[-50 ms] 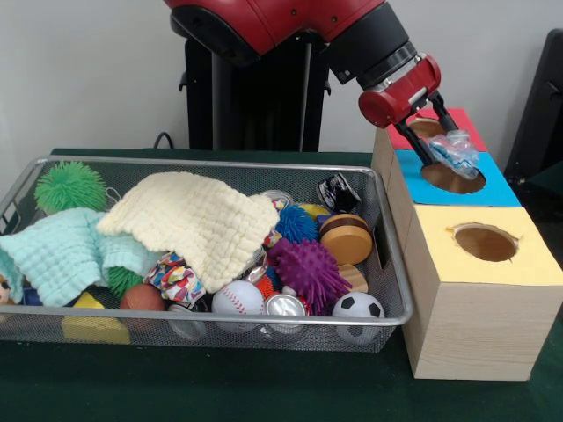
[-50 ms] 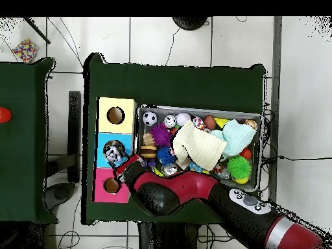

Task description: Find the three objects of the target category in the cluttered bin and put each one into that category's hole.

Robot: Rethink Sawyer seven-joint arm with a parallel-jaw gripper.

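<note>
Crumpled plastic bottle (image 1: 455, 155) sits clamped in the gripper (image 1: 447, 151) fingers, right above the blue hole (image 1: 454, 178) — centre it directly below the fingertips, then let go cleanly

Glossy red arm (image 1: 290, 22), black joints (red wrist), dark claw (image 1: 440, 145).

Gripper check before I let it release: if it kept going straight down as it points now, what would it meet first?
Probably the hole in the blue box top; the gripper, shut on a crumpled clear plastic item, hangs right above it.
</note>
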